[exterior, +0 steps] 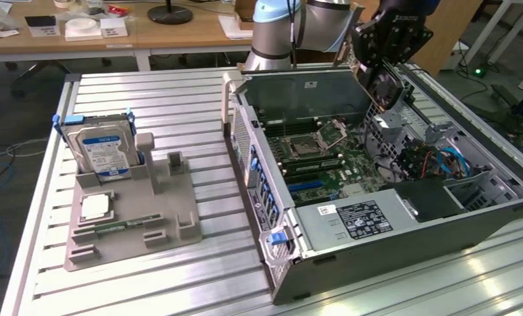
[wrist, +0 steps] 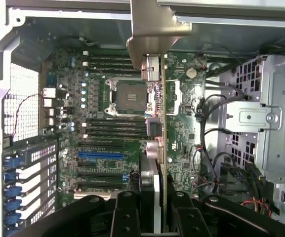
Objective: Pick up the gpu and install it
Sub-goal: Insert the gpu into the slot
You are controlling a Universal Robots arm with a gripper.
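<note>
Hanging edge-on over the motherboard (wrist: pixel 107 148) inside the open computer case (exterior: pixel 376 227), the gpu (wrist: pixel 151 66) runs lengthwise away from the gripper (wrist: pixel 154 210), metal bracket farthest; the partly closed gripper pinches its near end.

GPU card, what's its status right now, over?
Gripper jaws shut on gpu. Held edge-on above open computer case, not yet in a slot. Loose cables close beside it, over the motherboard.
</note>
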